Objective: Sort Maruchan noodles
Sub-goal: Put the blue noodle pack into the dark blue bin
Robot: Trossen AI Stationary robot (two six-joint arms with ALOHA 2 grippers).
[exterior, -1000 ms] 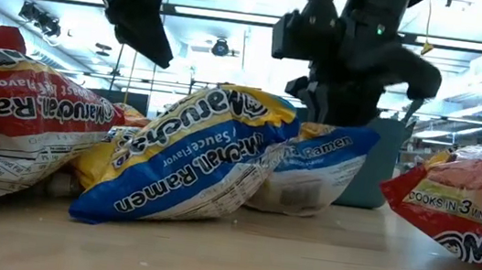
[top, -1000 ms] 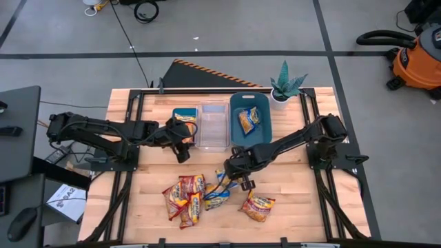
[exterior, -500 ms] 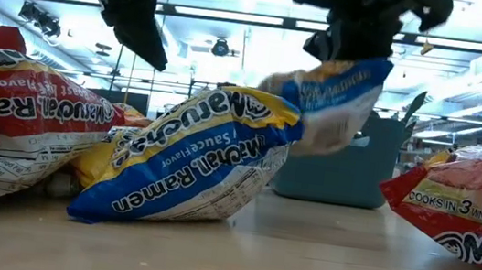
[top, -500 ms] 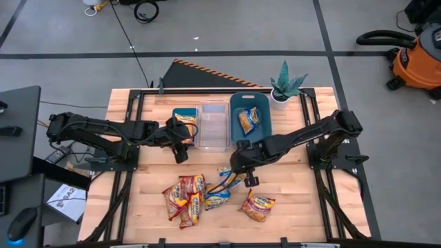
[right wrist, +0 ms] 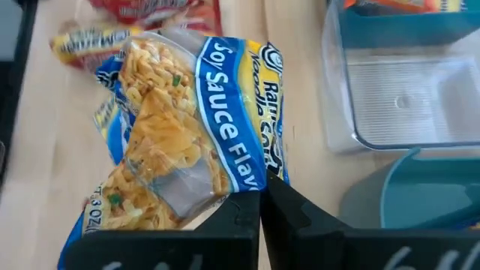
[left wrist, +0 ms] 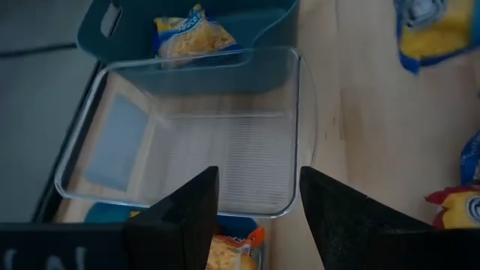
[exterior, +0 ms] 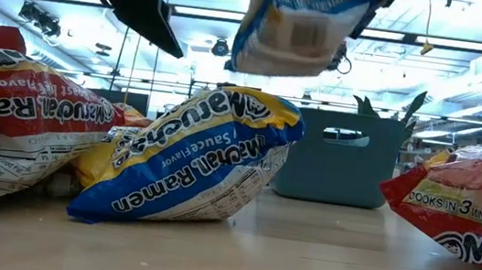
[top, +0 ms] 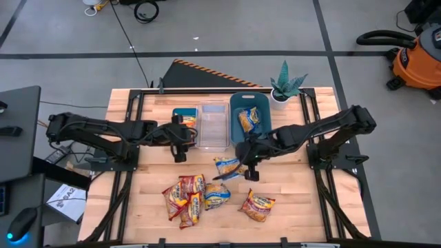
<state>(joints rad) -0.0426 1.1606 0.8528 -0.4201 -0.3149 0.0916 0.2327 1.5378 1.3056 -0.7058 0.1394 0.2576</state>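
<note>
My right gripper (top: 242,165) is shut on a blue and yellow noodle packet (top: 227,167), held in the air on the near side of the clear bin and the teal bin (top: 251,118). The low view shows this packet (exterior: 303,21) high above the table. A second blue packet (top: 249,120) lies in the teal bin. Red and orange packets (top: 185,196) lie in a heap near the table's near edge, with another blue packet (top: 217,195) and an orange one (top: 257,205) beside them. My left gripper (top: 180,153) is open, hovering at the clear bin's (left wrist: 187,135) near left corner. My right gripper pinches the blue packet between its two fingers at one edge (right wrist: 241,182). The fingers come from the table's right, slanting down. The packet reaches out past the fingers toward the left, tilted and lifted clear of the table and the heap.
A small teal bin (top: 184,117) holding an orange packet stands left of the clear bin (top: 212,125). A potted plant (top: 284,86) stands at the far right corner. Bare wood lies between the bins and the heap.
My right gripper has risen from the heap with the blue packet. The packet has come off the other blue packet and now hangs clear. The left gripper has stayed near the clear bin.
</note>
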